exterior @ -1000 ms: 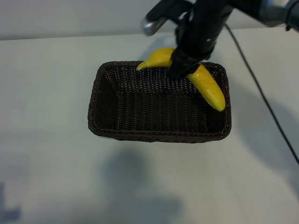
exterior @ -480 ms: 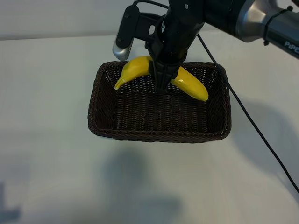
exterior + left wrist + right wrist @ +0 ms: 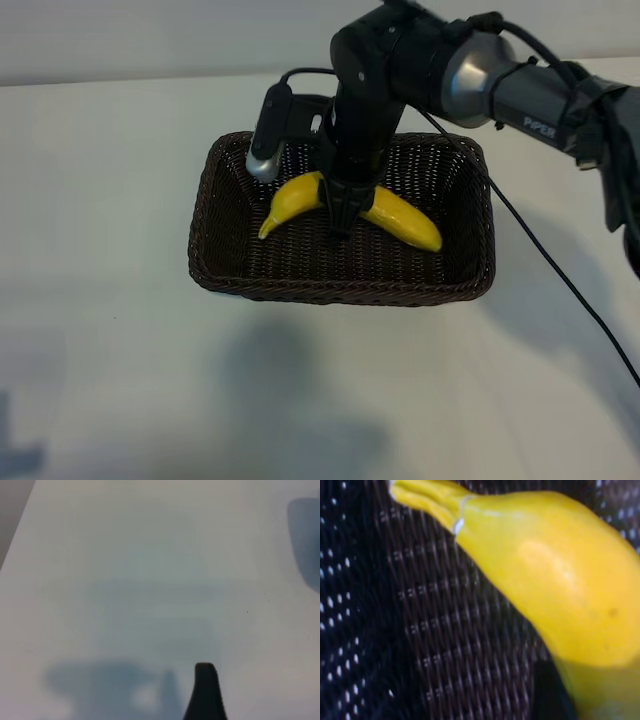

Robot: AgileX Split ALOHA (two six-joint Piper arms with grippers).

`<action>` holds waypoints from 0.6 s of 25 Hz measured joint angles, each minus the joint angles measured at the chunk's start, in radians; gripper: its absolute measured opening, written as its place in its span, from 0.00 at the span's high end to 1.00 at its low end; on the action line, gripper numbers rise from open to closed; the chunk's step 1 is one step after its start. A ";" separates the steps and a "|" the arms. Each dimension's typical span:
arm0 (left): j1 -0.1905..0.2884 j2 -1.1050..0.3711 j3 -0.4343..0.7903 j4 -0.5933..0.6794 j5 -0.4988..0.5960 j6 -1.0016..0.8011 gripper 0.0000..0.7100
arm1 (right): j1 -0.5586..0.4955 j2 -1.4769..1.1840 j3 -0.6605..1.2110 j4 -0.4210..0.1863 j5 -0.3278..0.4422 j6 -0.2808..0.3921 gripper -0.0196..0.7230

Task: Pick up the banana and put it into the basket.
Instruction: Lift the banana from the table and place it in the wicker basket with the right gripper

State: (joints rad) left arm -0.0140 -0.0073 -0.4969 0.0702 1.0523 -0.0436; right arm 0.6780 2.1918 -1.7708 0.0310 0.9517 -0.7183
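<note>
The bright-yellow banana point(image 3: 402, 216) hangs low inside the dark-brown woven basket point(image 3: 213, 205), and my right gripper point(image 3: 341, 212) is shut on its middle from above. Both banana ends stick out either side of the fingers, the stem end toward the basket's left. Whether it touches the basket floor I cannot tell. In the right wrist view the banana point(image 3: 560, 580) fills the picture over the basket weave point(image 3: 445, 645), with a dark finger point(image 3: 546, 696) beside it. My left arm is out of the exterior view; one finger point(image 3: 205, 692) of its gripper shows above bare white table, with nothing against it.
The basket stands mid-table on a white tabletop point(image 3: 100, 350). A black cable point(image 3: 545, 268) trails from the right arm across the table at the right. Open table lies to the basket's left and in front of it.
The right gripper has carried the banana from over the basket's far right rim leftward and down into the basket's middle. The left wrist's surroundings look the same.
</note>
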 joint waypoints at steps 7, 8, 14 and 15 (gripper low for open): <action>0.000 0.000 0.000 0.000 0.000 0.004 0.19 | 0.000 0.002 -0.001 0.000 -0.001 -0.001 0.40; 0.000 0.000 0.000 0.000 0.000 0.004 0.19 | 0.000 0.002 -0.001 0.000 -0.001 -0.001 0.40; 0.000 0.000 0.000 0.000 0.000 0.004 0.19 | 0.000 0.002 -0.001 0.000 0.000 -0.002 0.38; 0.000 0.000 0.000 0.000 0.000 0.004 0.19 | 0.000 0.002 -0.001 0.000 0.000 -0.002 0.35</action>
State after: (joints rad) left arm -0.0140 -0.0073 -0.4969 0.0702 1.0523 -0.0398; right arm 0.6780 2.1941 -1.7716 0.0310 0.9514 -0.7202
